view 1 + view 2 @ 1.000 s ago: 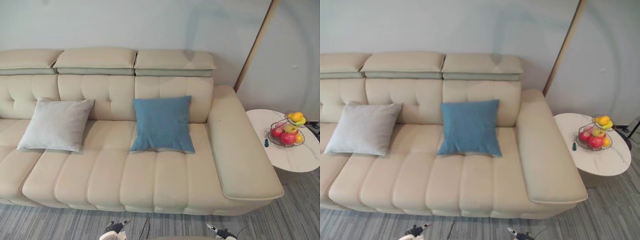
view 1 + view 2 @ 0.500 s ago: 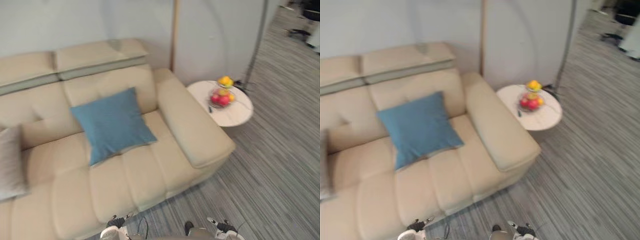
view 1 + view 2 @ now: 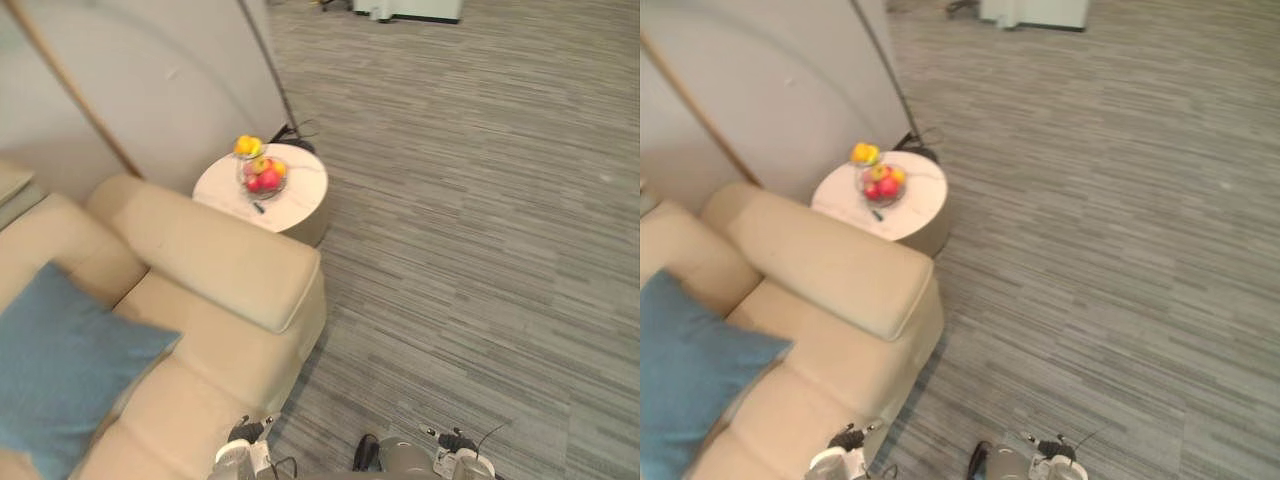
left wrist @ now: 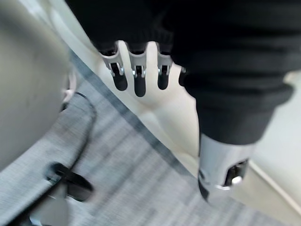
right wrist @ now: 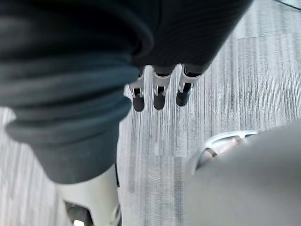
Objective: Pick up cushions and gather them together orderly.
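Grey carpet [image 3: 480, 200]; blue cushion [image 3: 60, 370] on sofa [image 3: 210, 260]

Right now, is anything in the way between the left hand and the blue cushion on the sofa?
Nothing visible is. The blue square fabric cushion lies on the beige upholstered sofa, with bare seat between it and the left hand, which hangs open by the sofa's front. The right hand hangs over the grey striped carpet.
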{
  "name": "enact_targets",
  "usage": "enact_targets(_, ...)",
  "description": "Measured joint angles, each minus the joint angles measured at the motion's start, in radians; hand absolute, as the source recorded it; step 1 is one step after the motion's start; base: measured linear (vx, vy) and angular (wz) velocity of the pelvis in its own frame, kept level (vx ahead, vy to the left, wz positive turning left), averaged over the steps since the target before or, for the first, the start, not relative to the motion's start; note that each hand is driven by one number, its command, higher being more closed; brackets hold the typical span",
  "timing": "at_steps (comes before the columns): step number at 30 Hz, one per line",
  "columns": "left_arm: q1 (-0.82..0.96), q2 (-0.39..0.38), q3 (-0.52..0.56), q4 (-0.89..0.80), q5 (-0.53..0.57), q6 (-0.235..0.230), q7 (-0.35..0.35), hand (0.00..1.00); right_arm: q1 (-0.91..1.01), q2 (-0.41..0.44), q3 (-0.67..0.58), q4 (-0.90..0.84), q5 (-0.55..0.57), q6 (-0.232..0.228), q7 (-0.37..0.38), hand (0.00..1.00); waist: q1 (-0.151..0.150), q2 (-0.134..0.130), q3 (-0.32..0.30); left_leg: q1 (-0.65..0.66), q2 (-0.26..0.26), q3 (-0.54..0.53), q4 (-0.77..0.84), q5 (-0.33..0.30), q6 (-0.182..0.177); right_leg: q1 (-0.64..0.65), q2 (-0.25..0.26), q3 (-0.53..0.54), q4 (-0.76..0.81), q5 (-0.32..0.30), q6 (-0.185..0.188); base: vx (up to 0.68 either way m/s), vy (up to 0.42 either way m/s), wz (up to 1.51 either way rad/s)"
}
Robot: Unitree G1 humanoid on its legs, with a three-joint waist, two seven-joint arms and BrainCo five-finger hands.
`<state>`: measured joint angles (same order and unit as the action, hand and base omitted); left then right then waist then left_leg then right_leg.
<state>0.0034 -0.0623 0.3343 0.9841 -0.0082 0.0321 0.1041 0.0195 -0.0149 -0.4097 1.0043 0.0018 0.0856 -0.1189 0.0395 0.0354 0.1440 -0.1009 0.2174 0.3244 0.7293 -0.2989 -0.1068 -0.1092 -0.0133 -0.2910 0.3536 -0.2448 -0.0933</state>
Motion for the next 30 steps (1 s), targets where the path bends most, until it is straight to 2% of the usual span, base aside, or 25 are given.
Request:
enact_targets(2, 0.001, 0.0, 0.008, -0.022, -0.035, -0.006, -0.001, 0.0, 0.001, 0.004, 0.004, 0.004, 0.0, 0.003, -0.001, 0.0, 0.018, -0.012, 0.005, -0.079, -0.088, -0.164, -0.161, 0.004, 0.006, 0.041, 0.042, 0.108, -0.017, -0.013, 0.014, 0.26, 0.024, -1.25)
enact_targets(3, 0.0, 0.0, 0.016, -0.026, -0.036, -0.006, -0.001, 0.0, 0.001, 0.005, 0.005, 0.004, 0.0, 0.003, -0.001, 0.0, 0.019, -0.014, 0.006, -0.094, -0.103, -0.202, -0.184, 0.009, 0.011, 0.042, 0.048, 0.131, -0.017, -0.017, 0.015, 0.2, 0.079, -1.36)
enact_targets(5, 0.0, -0.007, 0.051, -0.033, -0.037, -0.007, 0.002, 0.0, -0.003, 0.005, 0.024, 0.002, 0.0, 0.002, -0.002, 0.0, 0.027, -0.016, 0.003, -0.146, -0.153, -0.349, -0.278, 0.035, 0.009, 0.044, 0.073, 0.215, -0.018, -0.033, 0.012, 0.19, 0.112, -1.4)
enact_targets(6, 0.001, -0.008, 0.065, -0.033, -0.037, -0.006, 0.003, 0.0, -0.001, 0.005, 0.025, 0.0, 0.0, 0.002, -0.003, 0.0, 0.034, -0.015, 0.002, -0.163, -0.161, -0.415, -0.317, 0.056, 0.027, 0.044, 0.093, 0.261, -0.013, -0.041, 0.015, 0.27, 0.175, -1.81)
enact_targets(7, 0.004, -0.002, 0.074, -0.033, -0.037, -0.005, 0.006, 0.0, 0.006, 0.008, 0.025, -0.001, 0.0, 0.002, -0.004, 0.0, 0.051, -0.022, -0.002, -0.157, -0.157, -0.424, -0.3, 0.102, 0.062, 0.042, 0.108, 0.323, 0.018, -0.063, 0.022, 0.29, 0.203, -1.87)
enact_targets(8, 0.01, 0.006, 0.081, -0.033, -0.037, -0.005, 0.006, 0.0, 0.01, 0.015, 0.027, -0.003, 0.0, 0.003, -0.004, 0.0, 0.056, -0.027, -0.011, -0.142, -0.16, -0.418, -0.291, 0.105, 0.055, 0.038, 0.11, 0.361, 0.042, -0.076, 0.034, 0.34, 0.221, -1.74)
enact_targets(9, 0.02, 0.029, 0.083, -0.031, -0.037, -0.002, 0.006, 0.0, 0.032, 0.021, 0.048, -0.012, 0.001, -0.001, -0.003, 0.0, 0.056, -0.06, -0.028, -0.123, -0.162, -0.358, -0.291, 0.078, 0.047, 0.03, 0.099, 0.401, 0.066, -0.098, 0.062, 0.37, 0.203, -1.52)
enact_targets(10, 0.021, 0.042, 0.084, -0.029, -0.037, 0.001, 0.008, 0.0, 0.045, 0.034, 0.061, -0.01, 0.0, -0.001, 0.0, 0.0, 0.06, -0.086, -0.041, -0.097, -0.151, -0.277, -0.306, 0.067, 0.052, -0.004, 0.079, 0.416, 0.127, -0.105, 0.109, 0.36, 0.188, -1.57)
enact_targets(11, 0.022, 0.046, 0.089, -0.029, -0.038, 0.001, 0.008, 0.0, 0.045, 0.039, 0.061, -0.01, -0.001, 0.001, 0.0, 0.0, 0.07, -0.1, -0.045, -0.078, -0.146, -0.231, -0.32, 0.061, 0.059, -0.032, 0.063, 0.406, 0.176, -0.102, 0.147, 0.33, 0.184, -1.69)
enact_targets(12, 0.02, 0.052, 0.094, -0.028, -0.047, 0.002, 0.01, 0.0, 0.036, 0.043, 0.061, -0.01, -0.001, 0.0, 0.0, 0.0, 0.074, -0.107, -0.041, -0.026, -0.141, -0.165, -0.348, 0.058, 0.065, -0.076, 0.023, 0.333, 0.256, -0.087, 0.195, 0.3, 0.198, -1.78)
enact_targets(13, 0.02, 0.052, 0.088, -0.016, -0.065, 0.004, 0.013, 0.0, 0.028, 0.039, 0.059, -0.011, -0.002, 0.0, 0.001, 0.0, 0.073, -0.097, -0.036, 0.048, -0.135, -0.107, -0.388, 0.057, 0.067, -0.087, -0.039, 0.206, 0.32, -0.081, 0.196, 0.28, 0.196, -1.55)
enact_targets(14, 0.021, 0.051, 0.081, -0.011, -0.069, 0.004, 0.017, 0.0, 0.026, 0.036, 0.06, -0.013, -0.002, 0.0, 0.0, 0.0, 0.069, -0.089, -0.035, 0.078, -0.129, -0.073, -0.402, 0.057, 0.067, -0.083, -0.073, 0.136, 0.331, -0.08, 0.189, 0.24, 0.178, -1.44)
enact_targets(16, 0.018, 0.05, 0.034, 0.0, -0.076, 0.002, 0.024, 0.0, 0.012, 0.043, 0.058, -0.033, -0.002, -0.001, 0.0, 0.0, 0.071, -0.064, -0.042, 0.164, -0.092, 0.056, -0.447, 0.057, 0.067, -0.079, -0.185, -0.171, 0.294, -0.06, 0.148, 0.22, 0.152, -1.39)
enact_targets(18, 0.012, 0.054, 0.012, 0.01, -0.081, 0.003, 0.025, 0.0, -0.008, 0.057, 0.055, -0.029, -0.002, -0.002, 0.001, 0.0, 0.069, -0.058, -0.039, 0.198, -0.08, 0.096, -0.478, 0.057, 0.067, -0.09, -0.207, -0.284, 0.225, -0.04, 0.132, 0.19, 0.049, -1.19)
enact_targets(19, 0.008, 0.063, -0.019, 0.017, -0.085, 0.003, 0.025, 0.0, -0.023, 0.06, 0.054, -0.017, -0.002, -0.003, 0.001, 0.0, 0.067, -0.058, -0.039, 0.209, -0.081, 0.11, -0.488, 0.057, 0.067, -0.11, -0.205, -0.316, 0.15, 0.0, 0.115, 0.33, -0.069, -1.36)
enact_targets(20, 0.004, 0.084, -0.06, 0.028, -0.094, 0.003, 0.023, 0.0, -0.031, 0.053, 0.028, 0.013, -0.002, -0.005, 0.0, 0.0, 0.063, -0.077, -0.039, 0.225, -0.113, 0.103, -0.494, 0.057, 0.067, -0.12, -0.194, -0.3, 0.01, 0.136, 0.036, 0.31, -0.125, -1.02)
enact_targets(21, -0.002, 0.08, -0.06, 0.035, -0.094, 0.003, 0.025, 0.0, -0.033, 0.043, 0.019, 0.021, -0.002, -0.005, 0.0, 0.0, 0.059, -0.067, -0.033, 0.241, -0.111, 0.098, -0.498, 0.057, 0.067, -0.114, -0.185, -0.289, 0.013, 0.13, 0.034, 0.29, -0.122, -0.89)
enact_targets(22, -0.003, 0.076, -0.059, 0.038, -0.094, 0.004, 0.026, 0.0, -0.042, 0.024, 0.002, 0.027, -0.003, -0.004, 0.0, 0.0, 0.061, -0.04, -0.026, 0.251, -0.105, 0.09, -0.499, 0.062, 0.062, -0.102, -0.165, -0.275, 0.004, 0.139, 0.028, 0.29, -0.135, -0.83)
enact_targets(23, -0.004, 0.058, -0.064, 0.047, -0.088, 0.004, 0.026, 0.0, -0.043, -0.005, -0.026, 0.037, -0.003, -0.005, 0.0, 0.0, 0.044, -0.002, -0.023, 0.269, -0.088, 0.068, -0.48, 0.081, 0.031, -0.085, -0.135, -0.245, -0.017, 0.121, 0.032, 0.29, -0.123, -0.79)
enact_targets(25, -0.007, 0.048, -0.07, 0.046, -0.07, 0.005, 0.027, 0.0, -0.031, -0.017, -0.056, 0.037, -0.002, -0.003, -0.001, 0.0, 0.035, 0.014, -0.015, 0.267, -0.076, 0.064, -0.405, 0.088, 0.019, -0.062, -0.118, -0.226, -0.021, 0.1, 0.035, 0.29, -0.117, -0.47)
enact_targets(26, -0.009, 0.047, -0.072, 0.044, -0.055, 0.005, 0.026, 0.0, -0.008, -0.024, -0.06, 0.036, -0.001, -0.001, -0.002, 0.0, 0.024, 0.012, -0.013, 0.222, -0.048, 0.045, -0.248, 0.112, 0.008, -0.03, -0.109, -0.213, -0.03, 0.085, 0.038, 0.28, -0.11, -0.37)
enact_targets(27, -0.011, 0.042, -0.074, 0.036, -0.052, 0.005, 0.026, 0.0, -0.001, -0.019, -0.06, 0.031, 0.003, -0.001, -0.002, 0.0, 0.02, 0.008, -0.009, 0.186, -0.031, 0.025, -0.137, 0.15, 0.019, -0.007, -0.104, -0.202, -0.038, 0.076, 0.039, 0.32, -0.128, -0.51)
enact_targets(28, -0.008, 0.043, -0.077, 0.009, -0.038, 0.005, 0.024, 0.0, -0.002, -0.014, -0.044, 0.027, 0.002, -0.001, -0.007, 0.0, 0.023, 0.004, 0.004, 0.103, 0.003, -0.014, 0.071, 0.249, 0.08, 0.039, -0.089, -0.174, -0.056, 0.059, 0.034, 0.22, -0.057, -0.68)
enact_targets(29, -0.007, 0.041, -0.088, 0.002, -0.026, 0.004, 0.023, 0.0, -0.004, -0.013, -0.037, 0.026, 0.003, -0.001, -0.009, 0.0, 0.028, -0.001, 0.015, 0.02, 0.004, -0.064, 0.21, 0.174, 0.065, 0.068, -0.085, -0.146, -0.056, 0.027, 0.025, 0.21, -0.026, -0.73)
enact_targets(30, -0.008, 0.042, -0.093, -0.007, -0.021, 0.004, 0.022, 0.0, -0.004, -0.008, -0.036, 0.026, 0.005, 0.0, -0.011, 0.0, 0.029, -0.003, 0.016, -0.021, -0.001, -0.075, 0.238, 0.136, 0.062, 0.08, -0.085, -0.13, -0.059, 0.018, 0.028, 0.2, 0.008, -0.69)
